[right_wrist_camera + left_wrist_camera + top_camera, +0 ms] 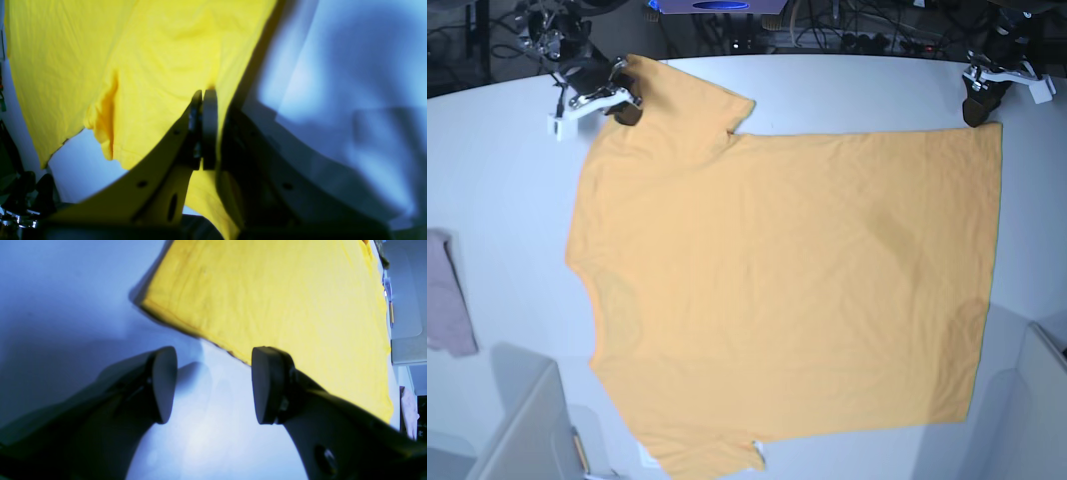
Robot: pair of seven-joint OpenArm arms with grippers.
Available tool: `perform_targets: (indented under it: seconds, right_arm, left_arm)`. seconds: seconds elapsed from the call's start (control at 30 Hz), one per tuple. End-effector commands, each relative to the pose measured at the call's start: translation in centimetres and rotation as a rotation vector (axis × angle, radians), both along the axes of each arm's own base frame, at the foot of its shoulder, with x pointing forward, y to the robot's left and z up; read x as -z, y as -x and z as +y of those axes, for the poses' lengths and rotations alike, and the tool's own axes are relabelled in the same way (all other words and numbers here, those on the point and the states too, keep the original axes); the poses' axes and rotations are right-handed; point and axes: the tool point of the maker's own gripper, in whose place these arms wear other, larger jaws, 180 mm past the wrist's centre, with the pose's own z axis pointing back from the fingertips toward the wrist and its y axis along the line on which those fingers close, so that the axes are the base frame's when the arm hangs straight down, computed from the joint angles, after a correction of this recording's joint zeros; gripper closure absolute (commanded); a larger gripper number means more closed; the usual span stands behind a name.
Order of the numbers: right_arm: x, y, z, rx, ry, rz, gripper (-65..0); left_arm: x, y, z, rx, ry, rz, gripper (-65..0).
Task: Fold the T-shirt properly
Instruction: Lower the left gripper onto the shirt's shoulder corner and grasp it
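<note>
Left wrist view: the left claw (213, 385) stands with its two dark pads apart and nothing between them, over the pale white table (200, 440) just off the hem edge of the large plain orange-yellow cotton T-shirt (283, 306), one pad overlapping that edge. Right wrist view: the right claw (202, 128) is pinched tight on a fold of the T-shirt (156, 66), cloth bunched up beside the pads. Base view: the T-shirt (787, 290) lies spread flat across the table (507, 200), right claw (625, 95) at its far sleeve, left claw (976, 107) at its far hem corner, and a small pinkish-grey cloth (445, 295) sits well apart from the T-shirt at the table's edge.
</note>
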Motion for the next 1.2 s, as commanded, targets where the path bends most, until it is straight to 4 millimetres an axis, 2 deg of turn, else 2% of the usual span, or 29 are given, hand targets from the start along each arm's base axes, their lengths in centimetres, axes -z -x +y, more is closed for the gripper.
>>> perform_targets:
  seconds: [0.0,0.1,0.17,0.37,0.57,0.9,1.07,1.17]
  right_arm:
    - [0.5,0.7,-0.2,-0.015,0.020,0.039,0.0]
    - [0.4,0.6,-0.2,-0.016,0.019,0.037,0.0]
    - [0.4,0.6,-0.2,-0.016,0.019,0.037,0.0]
    - [0.5,0.8,-0.2,-0.016,0.019,0.040,0.0]
    - [0.5,0.9,-0.2,-0.016,0.018,0.042,0.0]
    - [0.5,0.9,-0.1,-0.015,0.015,0.043,0.0]
    - [0.5,0.9,-0.1,-0.013,0.013,0.043,0.0]
    - [0.5,0.9,-0.1,-0.014,0.014,0.043,0.0]
  left_arm:
    - [2.0,2.2,-0.8,0.031,0.023,0.134,-34.6]
    - [2.1,2.1,-0.5,0.017,0.030,0.131,-34.6]
    - [2.1,1.3,-0.3,0.010,0.030,0.117,-34.6]
    - [0.5,1.5,3.0,-0.041,-0.032,0.099,-34.6]
    - [-0.3,1.1,4.4,-0.038,-0.064,0.091,-34.6]
    - [-0.5,-1.8,4.7,-0.080,-0.041,0.060,-34.6]
    - [-0.6,-2.5,4.5,-0.081,-0.033,0.041,-34.6]
    - [-0.2,-2.7,3.7,-0.054,-0.005,0.060,-34.6]
